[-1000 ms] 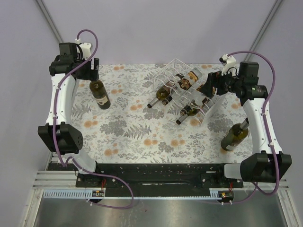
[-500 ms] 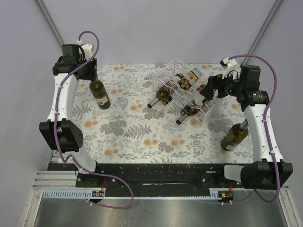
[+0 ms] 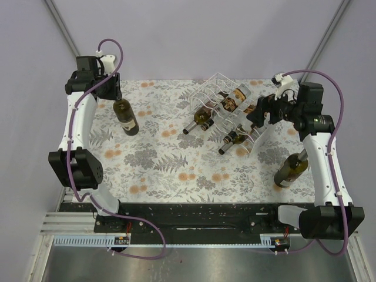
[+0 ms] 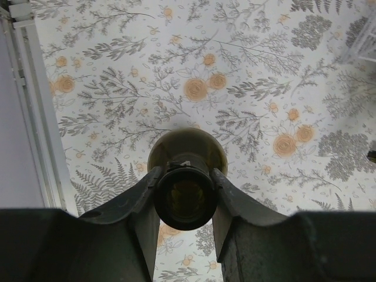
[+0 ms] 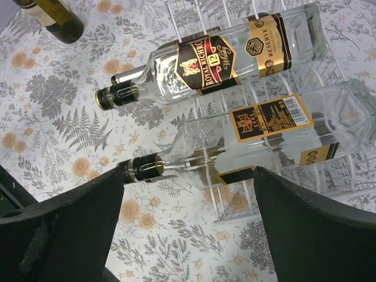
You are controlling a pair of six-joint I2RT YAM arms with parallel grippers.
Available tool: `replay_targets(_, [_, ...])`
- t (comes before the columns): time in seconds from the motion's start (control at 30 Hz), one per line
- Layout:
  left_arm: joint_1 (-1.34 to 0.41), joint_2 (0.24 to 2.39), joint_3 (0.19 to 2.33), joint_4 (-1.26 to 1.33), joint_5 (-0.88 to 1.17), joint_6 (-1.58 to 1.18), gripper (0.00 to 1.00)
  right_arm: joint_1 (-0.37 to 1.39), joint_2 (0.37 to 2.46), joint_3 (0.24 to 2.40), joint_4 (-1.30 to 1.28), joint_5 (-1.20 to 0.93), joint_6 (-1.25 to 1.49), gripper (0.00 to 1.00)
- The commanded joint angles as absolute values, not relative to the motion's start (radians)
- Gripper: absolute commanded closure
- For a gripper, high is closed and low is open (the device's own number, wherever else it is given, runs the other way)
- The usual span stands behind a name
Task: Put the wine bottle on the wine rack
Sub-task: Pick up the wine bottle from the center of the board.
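A dark green wine bottle [image 3: 126,117] with a cream label stands at the back left of the flowered table. My left gripper [image 3: 115,97] is shut on its neck. From the left wrist camera I look straight down on its mouth [image 4: 185,198], with a finger pressed against each side. The clear wine rack [image 3: 215,80] stands at the back centre-right. It holds two clear bottles [image 5: 217,59] and two dark green ones [image 3: 203,120]. My right gripper [image 3: 259,114] hangs open at the rack's right end, above the lower clear bottle [image 5: 267,132], holding nothing.
Another green wine bottle [image 3: 291,170] stands on the table near the right arm's forearm. Grey walls close in the table at the back and sides. A metal rail [image 4: 26,88] runs along the table's left edge.
My left gripper has closed on the wine bottle's neck, and the bottle has shifted slightly. My right gripper has drawn a little to the front, still open.
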State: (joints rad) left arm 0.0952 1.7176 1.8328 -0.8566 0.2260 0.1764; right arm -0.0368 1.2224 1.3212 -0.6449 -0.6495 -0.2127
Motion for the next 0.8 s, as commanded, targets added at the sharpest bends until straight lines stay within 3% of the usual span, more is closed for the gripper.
replay_targets(0.0, [0.092,1.606,1.809,-0.83,0.38,0.169,1.0,-0.005,1.187,1.33,-0.652,-0.673,-0.239,0.01])
replay_targets(0.33, [-0.046,1.431,1.776,-0.963,0.514,0.265,1.0,0.227,1.238,1.359,-0.632,-0.635,-0.265,0.01])
replay_targets(0.77, [-0.173,1.275,1.922,-0.959,0.7,0.169,1.0,0.561,1.433,1.426,-0.46,-0.706,-0.328,0.0])
